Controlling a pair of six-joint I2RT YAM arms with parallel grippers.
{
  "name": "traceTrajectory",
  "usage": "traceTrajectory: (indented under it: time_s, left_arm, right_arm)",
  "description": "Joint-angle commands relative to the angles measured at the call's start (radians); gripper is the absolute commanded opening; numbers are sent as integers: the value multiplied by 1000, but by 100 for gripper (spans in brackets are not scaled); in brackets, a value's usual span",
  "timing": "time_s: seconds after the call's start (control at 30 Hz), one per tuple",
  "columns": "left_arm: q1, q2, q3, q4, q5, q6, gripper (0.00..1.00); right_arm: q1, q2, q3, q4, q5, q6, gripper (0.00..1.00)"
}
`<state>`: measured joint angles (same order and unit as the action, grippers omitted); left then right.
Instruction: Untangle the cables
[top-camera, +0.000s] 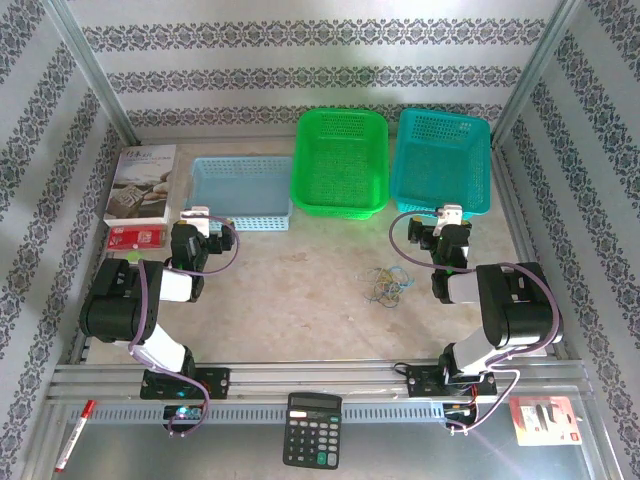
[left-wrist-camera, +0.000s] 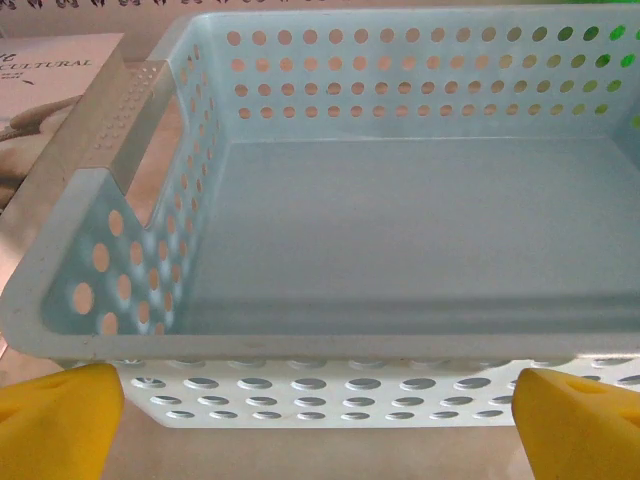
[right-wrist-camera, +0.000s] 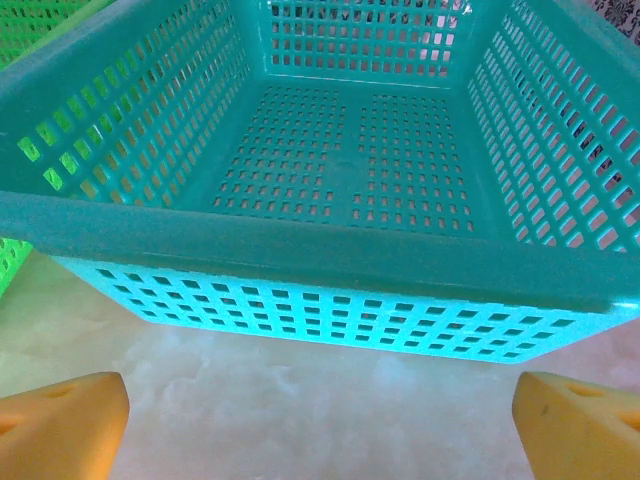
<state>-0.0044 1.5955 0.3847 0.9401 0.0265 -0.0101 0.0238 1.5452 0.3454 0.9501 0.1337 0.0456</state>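
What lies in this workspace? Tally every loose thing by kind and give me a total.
Baskets: 3 (light blue basket, green basket, teal basket)
Cable bundle: 1
Calculator: 1
Red packets: 2, the second at near right
Booklet: 1
Red marker: 1
Total: 9

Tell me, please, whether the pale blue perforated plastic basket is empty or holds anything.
Empty: the pale blue perforated plastic basket shows a bare floor; the thin tangled cables lie out on the table.
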Motion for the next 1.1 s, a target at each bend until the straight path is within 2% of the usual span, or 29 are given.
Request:
traceTrajectory:
  time_s: [0.0,0.9,1.07]
  left_arm:
    - [12,-3,6,2,7,12,100]
    - [12,-3,8,-5,7,12,100]
    - [12,-66,-2,-37,-36,-6,100]
  right_arm:
    - [7,-13,17,27,2,5,98]
    - [1,-12,18,24,-7,11,98]
    - [1,-106,4,-15,-3,9,98]
